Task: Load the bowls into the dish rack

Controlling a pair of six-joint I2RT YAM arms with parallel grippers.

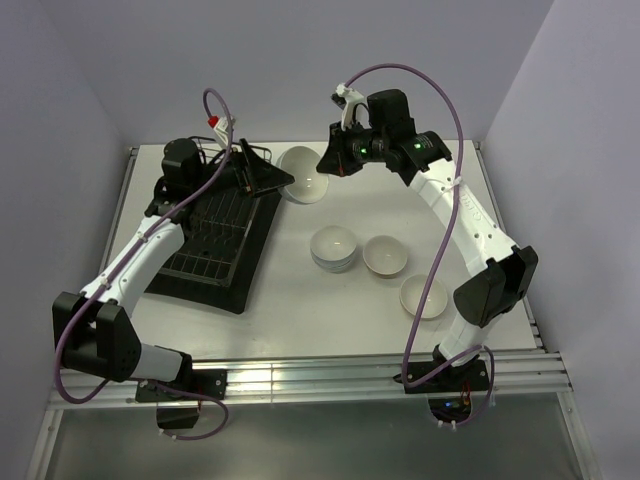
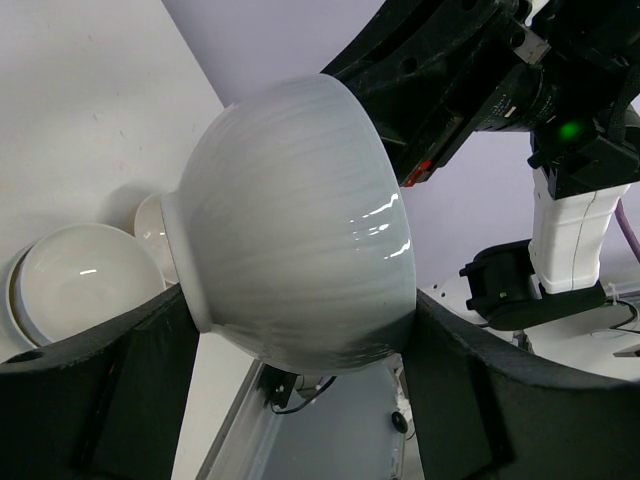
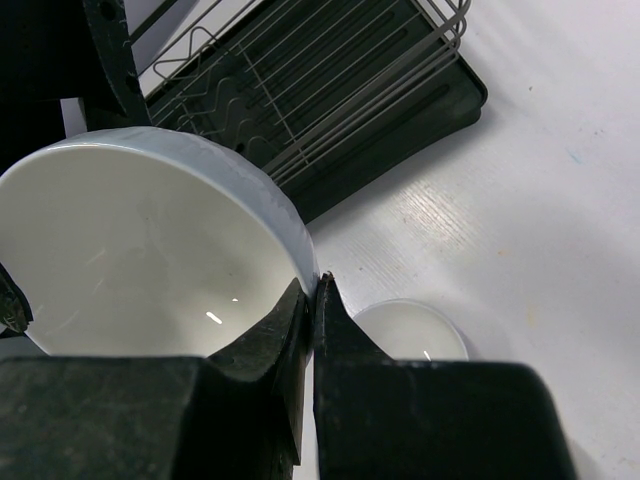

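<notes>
The glossy white round bowl (image 1: pixel 305 182) hangs in the air, tipped on its side, just beside the far right corner of the dark wire dish rack (image 1: pixel 215 235). The right gripper (image 3: pixel 315 290) is closed thin on its rim, one finger inside, one outside. The left gripper (image 2: pixel 300 345) stands wide around the body, foot to rim; whether it presses, I cannot tell. I judge the bowl stiff, light, slippery and breakable, so a hold across the rim wall seems safest. The other bowls (image 1: pixel 384 256) sit on the white table (image 1: pixel 300 310), apart from the dish rack.
</notes>
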